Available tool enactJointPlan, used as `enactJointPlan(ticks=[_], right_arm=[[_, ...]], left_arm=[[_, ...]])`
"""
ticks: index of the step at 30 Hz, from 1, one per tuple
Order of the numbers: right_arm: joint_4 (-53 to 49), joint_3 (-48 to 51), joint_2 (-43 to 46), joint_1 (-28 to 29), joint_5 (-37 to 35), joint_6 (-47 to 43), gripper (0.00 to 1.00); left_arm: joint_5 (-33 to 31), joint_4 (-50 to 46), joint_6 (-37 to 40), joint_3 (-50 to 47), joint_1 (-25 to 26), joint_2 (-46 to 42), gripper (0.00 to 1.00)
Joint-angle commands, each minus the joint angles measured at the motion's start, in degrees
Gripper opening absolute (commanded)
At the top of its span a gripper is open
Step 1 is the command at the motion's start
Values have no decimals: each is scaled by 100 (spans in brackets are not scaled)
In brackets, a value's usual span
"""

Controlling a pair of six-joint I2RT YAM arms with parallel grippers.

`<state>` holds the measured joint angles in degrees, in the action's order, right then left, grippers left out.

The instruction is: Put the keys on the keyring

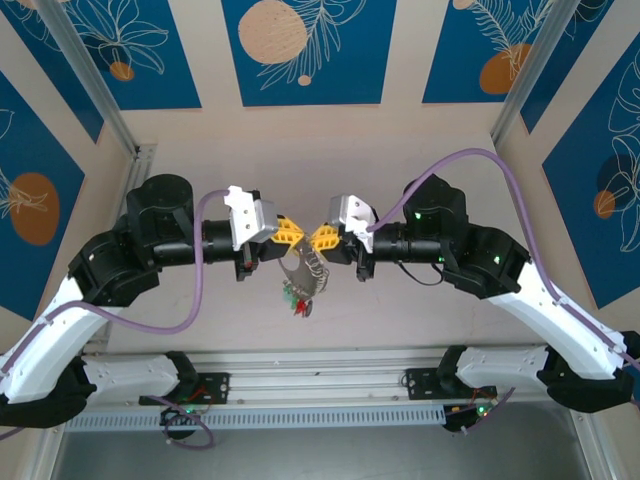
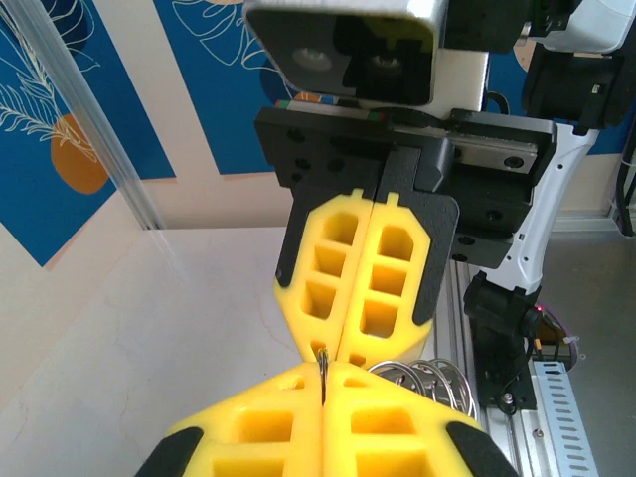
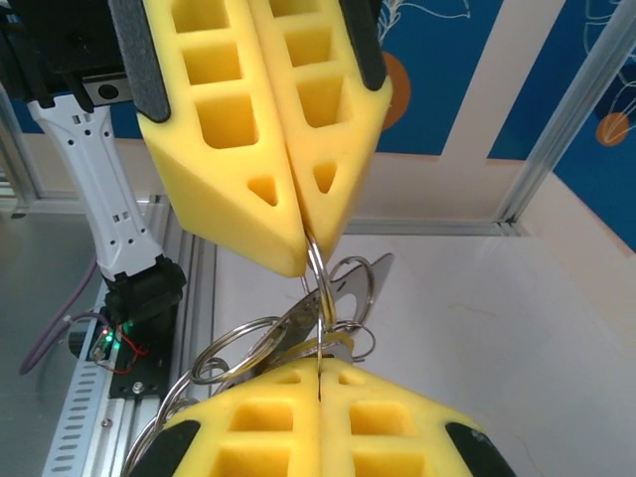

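Keyring lifted and braced from both sides; threading not visibly finished.

Both clamped shut: left gripper (image 1: pixel 288 233) and right gripper (image 1: pixel 325 238) tip to tip above the middle of the table (image 1: pixel 400 310), each pinching the same thin grey wire of the keyring (image 1: pixel 305 268), hanging just below them with green and red tags (image 1: pixel 297 298) at its near end. From the right wrist: that wire stretched straight from one yellow tip to the other, with the keys (image 3: pixel 343 293) and their small gold loop (image 3: pixel 336 344) bunched against it just above the right gripper's tips, among several split rings (image 3: pixel 238 348). Unclear whether already threaded round the big wire or merely lying against it. Judged about midway: hoop raised clear and held steady; apparently left to do, working the loop fully onto the hoop, then releasing.
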<state>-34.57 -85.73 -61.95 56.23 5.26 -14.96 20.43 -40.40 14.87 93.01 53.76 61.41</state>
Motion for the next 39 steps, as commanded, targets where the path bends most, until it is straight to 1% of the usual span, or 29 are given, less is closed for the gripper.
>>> enactJointPlan(ticks=[1, 5, 10, 19, 20, 24, 28, 30, 32, 36, 39], right_arm=[[541, 146, 330, 37, -432, -42, 0], [819, 216, 472, 90, -619, -111, 0], [933, 209, 436, 226, -741, -243, 0], [780, 178, 471, 379, -1049, -312, 1], [760, 230, 525, 379, -1100, -289, 6], [781, 636, 859, 279, -1375, -78, 30], [661, 1016, 1163, 43, -1545, 250, 45], [605, 1194, 1315, -95, -1539, 410, 49], [579, 1397, 1496, -241, -1369, 538, 52], [728, 1808, 1873, -438, -932, 604, 53], [966, 2182, 2151, -604, -581, 637, 53]], left_arm=[[105, 384, -109, -20, 7, -111, 0], [110, 375, -130, -20, 4, -91, 0], [120, 340, -142, 8, 4, -69, 0], [53, 306, -83, -18, 3, -68, 0], [43, 281, -70, -24, -8, -42, 0], [-8, 174, -12, -46, -28, 126, 0], [93, 74, 58, -89, -61, 235, 0], [268, -13, 54, -82, -122, 314, 0], [656, 2, 17, -117, -154, 387, 0], [1280, 86, -10, -156, -243, 418, 0], [1745, 238, -197, -122, -401, 437, 0]])
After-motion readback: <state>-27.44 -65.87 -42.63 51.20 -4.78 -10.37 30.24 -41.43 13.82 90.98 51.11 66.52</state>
